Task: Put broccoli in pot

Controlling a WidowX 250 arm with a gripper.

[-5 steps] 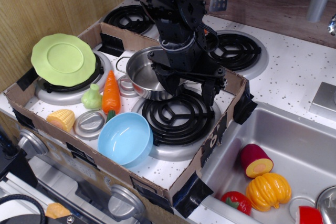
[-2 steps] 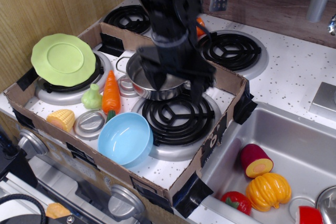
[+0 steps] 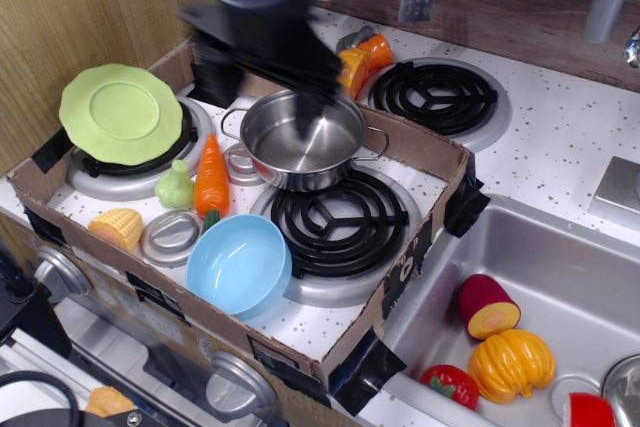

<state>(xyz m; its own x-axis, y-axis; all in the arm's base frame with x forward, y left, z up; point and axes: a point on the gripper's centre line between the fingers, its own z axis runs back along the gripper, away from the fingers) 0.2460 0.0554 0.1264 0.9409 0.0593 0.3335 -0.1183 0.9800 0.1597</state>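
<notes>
A green plate (image 3: 121,112) is seen at nine o'clock on a burner. A carrot (image 3: 210,178) is laid upright beside a blue bowl (image 3: 240,265) at seven o'clock. Corn (image 3: 116,228) is placed at eight o'clock. In the sink (image 3: 560,277), at four o'clock, a pumpkin (image 3: 511,364) is found.

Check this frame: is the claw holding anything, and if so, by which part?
The claw holds nothing: it is open, a motion-blurred dark shape above the pot. The broccoli lies untouched beside the carrot, so it is not held.
</notes>
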